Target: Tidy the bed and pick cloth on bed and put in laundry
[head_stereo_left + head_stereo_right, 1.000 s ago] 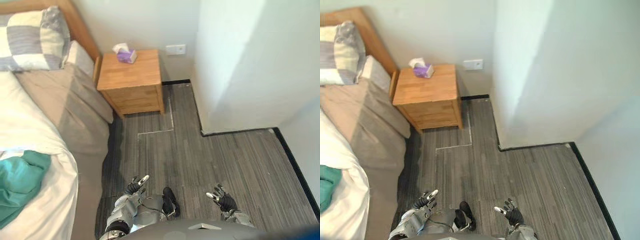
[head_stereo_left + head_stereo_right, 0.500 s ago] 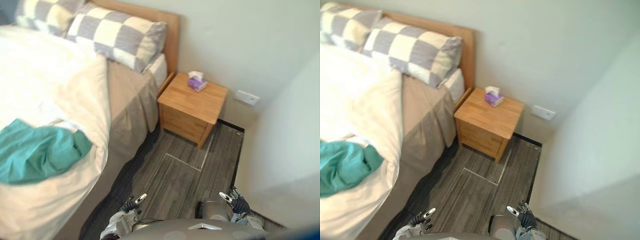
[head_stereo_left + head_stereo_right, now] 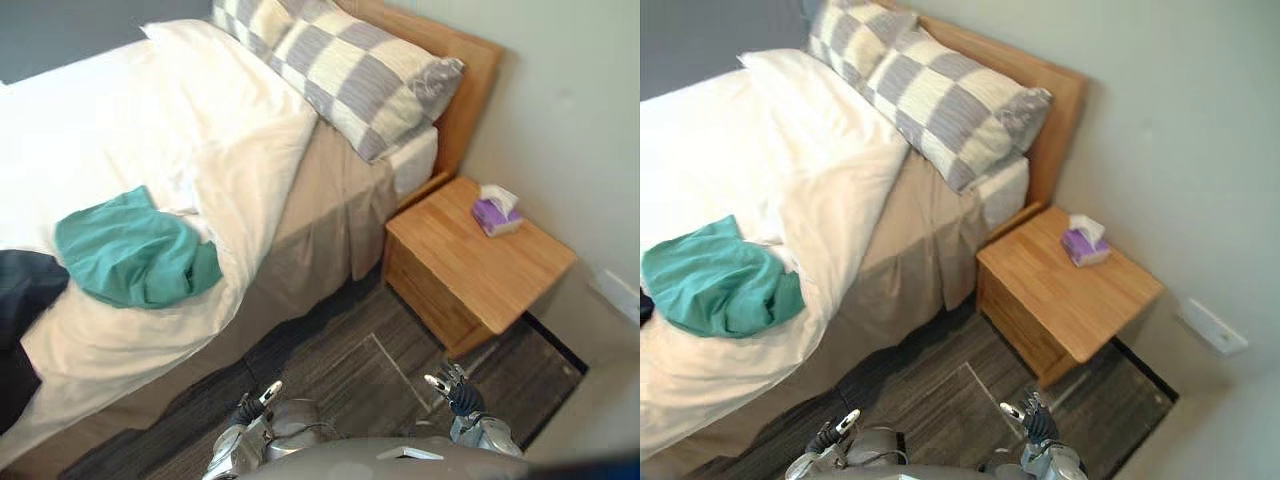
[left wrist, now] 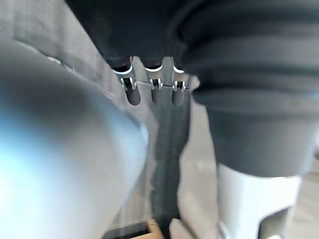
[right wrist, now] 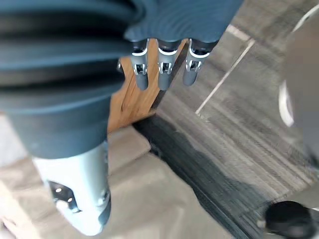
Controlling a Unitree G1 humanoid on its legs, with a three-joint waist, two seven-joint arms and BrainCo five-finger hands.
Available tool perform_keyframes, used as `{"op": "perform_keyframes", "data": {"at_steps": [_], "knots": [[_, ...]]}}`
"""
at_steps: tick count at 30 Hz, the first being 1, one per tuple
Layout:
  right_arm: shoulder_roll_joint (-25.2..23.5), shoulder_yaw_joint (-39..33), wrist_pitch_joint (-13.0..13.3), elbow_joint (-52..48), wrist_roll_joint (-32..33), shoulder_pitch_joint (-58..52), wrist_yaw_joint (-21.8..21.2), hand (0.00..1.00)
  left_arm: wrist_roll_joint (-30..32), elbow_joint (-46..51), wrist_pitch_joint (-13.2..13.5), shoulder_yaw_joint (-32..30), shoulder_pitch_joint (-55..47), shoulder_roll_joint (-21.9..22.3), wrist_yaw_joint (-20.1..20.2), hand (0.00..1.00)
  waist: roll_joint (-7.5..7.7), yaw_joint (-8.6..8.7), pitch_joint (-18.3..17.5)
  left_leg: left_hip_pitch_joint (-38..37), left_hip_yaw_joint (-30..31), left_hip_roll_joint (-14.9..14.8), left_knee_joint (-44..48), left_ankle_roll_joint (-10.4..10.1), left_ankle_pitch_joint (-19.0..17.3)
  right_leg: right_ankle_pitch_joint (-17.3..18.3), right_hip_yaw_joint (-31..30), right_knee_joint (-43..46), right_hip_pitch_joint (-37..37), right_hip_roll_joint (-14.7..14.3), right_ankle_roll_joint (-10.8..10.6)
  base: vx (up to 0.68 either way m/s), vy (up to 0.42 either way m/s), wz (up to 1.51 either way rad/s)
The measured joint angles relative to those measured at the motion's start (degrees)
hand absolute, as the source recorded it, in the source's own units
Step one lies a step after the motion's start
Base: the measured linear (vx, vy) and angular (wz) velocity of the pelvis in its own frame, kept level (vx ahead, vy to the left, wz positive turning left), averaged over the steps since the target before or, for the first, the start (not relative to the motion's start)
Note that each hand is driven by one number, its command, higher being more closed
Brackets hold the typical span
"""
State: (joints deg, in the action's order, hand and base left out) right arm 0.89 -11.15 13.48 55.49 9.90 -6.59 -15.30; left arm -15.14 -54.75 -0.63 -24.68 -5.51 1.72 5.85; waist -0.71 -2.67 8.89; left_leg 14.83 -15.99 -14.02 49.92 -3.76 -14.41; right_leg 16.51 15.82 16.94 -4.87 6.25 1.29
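The green cloth (image 3: 130,255), at 10 o'clock on the bed (image 3: 240,130), looked soft and light, and a raised fold seemed best to pinch. The left hand (image 3: 250,405) and right hand (image 3: 455,392) were open.

no text, number or sign is legible. any print on the purple tissue box (image 3: 495,214), on the wooden nightstand (image 3: 480,265) right of the bed (image 3: 330,205), is too small to read.
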Motion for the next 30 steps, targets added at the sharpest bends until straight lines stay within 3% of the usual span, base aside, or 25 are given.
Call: {"op": "perform_keyframes", "data": {"at_steps": [1,3,4,5,7,11,12,13,14,15,17,19,22,23,24,25,27,29,30], "knots": [[-0.1,0.0,-0.1,-0.2,0.0,0.1,0.0,0.00,0.0,-0.2,-0.1,0.0,0.1,-0.1,0.0,0.00,-0.11,0.05,0.1,-0.1,-2.3,0.3,-3.8,0.0,0.0,0.0,0.2,0.1,-0.4,0.5,0.0,0.28,0.084,0.22],[0.0,-0.7,-0.3,-1.2,-0.1,0.0,0.0,0.00,0.0,-0.5,-0.1,0.6,0.0,0.2,0.1,0.00,-0.65,0.05,0.2,-2.1,-7.6,2.2,-18.3,0.9,4.3,0.3,1.0,0.9,-1.9,1.3,-0.7,0.29,0.109,0.34],[-0.3,-2.0,-0.6,-0.9,-0.1,-0.3,0.1,0.00,0.0,-0.6,0.0,0.8,-0.2,0.0,0.1,0.00,-0.64,-0.03,0.0,-4.5,-10.8,3.7,-24.1,4.9,4.6,1.3,1.1,1.9,-2.0,2.0,-2.5,0.28,0.136,0.55],[-1.4,-2.2,-0.6,-0.7,-0.1,0.2,0.1,0.00,0.0,-0.2,0.3,1.0,0.2,-0.8,0.2,0.00,1.63,0.14,0.0,-5.7,-11.5,6.4,-27.8,5.6,4.8,1.5,1.0,1.7,-1.6,3.4,-3.2,0.26,0.134,0.50],[-3.0,-2.2,-0.5,-0.6,-1.3,0.3,-0.1,0.00,0.0,0.0,0.4,1.0,0.3,-1.5,0.2,0.00,3.28,-0.71,0.0,-5.9,-11.9,8.5,-29.8,6.0,5.1,0.4,1.3,-0.5,-2.6,4.6,-4.6,0.26,0.085,0.27],[-2.8,-3.1,-0.4,0.1,-2.4,0.3,1.0,0.00,0.0,-0.6,0.3,4.2,0.2,-2.2,0.3,0.00,2.91,-0.68,-0.4,-9.9,-11.4,11.9,-34.8,6.7,5.2,-3.0,2.3,0.1,-5.1,6.2,-6.2,0.21,0.068,0.26],[-2.6,-3.1,-0.3,0.3,-2.4,0.3,1.2,0.00,0.1,-0.7,0.2,4.9,0.2,-2.2,0.3,0.00,2.83,-0.66,-0.5,-10.8,-11.0,12.6,-36.5,7.0,5.0,-3.0,2.3,2.8,-4.1,6.7,-6.3,0.14,0.080,0.36],[-2.3,-3.0,-0.2,0.7,-2.3,1.1,1.7,0.00,0.4,-1.1,-0.1,6.7,0.2,-3.2,0.3,0.00,2.94,-0.40,-0.5,-12.3,-9.2,14.0,-39.9,7.7,4.7,-3.5,2.0,12.6,-0.1,8.5,-7.0,0.19,0.098,0.71],[-1.7,-2.8,-0.2,0.7,-2.3,1.2,2.0,0.00,0.8,-1.3,-0.2,8.7,0.2,-4.4,0.3,0.00,3.14,0.45,-0.4,-14.3,-6.5,15.5,-42.9,8.0,5.0,-7.5,1.4,24.6,5.2,11.2,-7.8,0.15,0.060,0.83],[-1.5,-2.6,-0.1,0.7,-2.3,1.2,2.1,0.00,0.8,-1.7,-0.3,10.1,0.2,-4.7,0.3,0.00,3.31,0.92,-0.4,-15.3,-5.3,16.0,-44.1,8.1,5.4,-11.1,0.2,30.0,7.7,11.9,-7.6,0.18,0.028,0.95],[-0.9,-1.8,0.1,0.7,-2.3,1.0,2.4,0.00,0.8,-2.9,-0.4,12.8,-0.1,-6.6,0.2,0.00,2.95,2.13,0.0,-18.4,-1.5,15.6,-45.1,7.9,6.2,-4.3,-1.2,37.1,12.7,12.8,-7.2,0.22,-0.017,0.97],[-0.6,-1.5,0.8,0.7,-2.2,0.5,2.5,0.00,0.8,-2.9,-0.4,13.2,0.0,-6.7,0.3,0.00,2.81,1.95,0.1,-20.2,0.6,14.8,-45.7,7.4,6.2,-1.9,-2.7,33.7,15.0,11.2,-7.4,0.21,-0.106,0.77],[-0.7,-1.5,2.6,0.6,-0.3,0.3,2.5,0.00,1.2,-2.9,-0.5,13.8,0.3,-6.0,0.6,0.00,2.20,2.60,0.1,-20.9,6.8,12.1,-45.9,5.6,6.0,-1.1,-8.2,19.2,16.8,4.8,-7.8,0.20,-0.234,1.13],[-0.8,-1.2,3.0,0.6,0.6,-0.2,2.5,0.00,1.4,-2.9,-0.7,13.6,0.6,-5.8,0.6,0.00,2.55,2.69,-0.1,-20.4,8.7,11.8,-45.9,4.4,6.0,-2.6,-11.4,11.4,16.4,2.8,-7.6,0.13,-0.293,1.06],[-1.2,-0.2,3.3,0.7,0.8,-1.1,2.5,0.00,1.9,-2.8,-0.8,13.0,0.4,-6.4,0.7,0.00,4.37,2.59,-1.0,-20.2,9.3,13.0,-45.9,3.2,5.6,-8.7,-14.7,4.9,16.2,3.0,-6.5,0.13,-0.310,0.92],[-1.5,0.4,3.4,1.1,0.8,-1.3,2.5,0.00,2.2,-3.5,-0.8,12.2,0.7,-6.1,0.5,0.00,4.81,2.52,-1.2,-20.6,9.7,13.0,-45.9,2.5,5.1,-6.8,-14.8,5.2,16.0,3.3,-5.7,0.16,-0.316,0.51],[0.6,0.4,3.7,1.3,1.8,-1.2,2.9,0.00,2.6,-4.0,-0.1,11.6,0.7,-3.1,0.6,0.00,1.08,2.12,-1.7,-21.0,6.8,9.6,-45.8,0.7,5.3,-6.5,-11.6,3.0,14.0,1.1,-4.7,0.19,-0.252,0.29],[1.3,0.5,3.0,1.1,3.4,-1.0,3.3,0.00,2.8,-4.0,0.0,11.3,0.6,-2.1,0.7,0.00,-0.38,2.11,-2.0,-21.4,6.4,7.8,-46.2,-0.8,5.6,-6.5,-10.3,2.2,12.7,-0.4,-4.2,0.15,-0.188,0.19],[1.3,0.5,2.6,1.1,3.9,-1.1,3.5,0.00,2.8,-4.0,0.1,10.9,0.6,-2.0,0.7,0.00,-0.39,2.06,-1.9,-21.9,6.0,7.5,-46.5,-1.3,6.0,-6.5,-10.1,1.7,12.1,-0.8,-4.2,0.12,-0.174,0.08]]}}
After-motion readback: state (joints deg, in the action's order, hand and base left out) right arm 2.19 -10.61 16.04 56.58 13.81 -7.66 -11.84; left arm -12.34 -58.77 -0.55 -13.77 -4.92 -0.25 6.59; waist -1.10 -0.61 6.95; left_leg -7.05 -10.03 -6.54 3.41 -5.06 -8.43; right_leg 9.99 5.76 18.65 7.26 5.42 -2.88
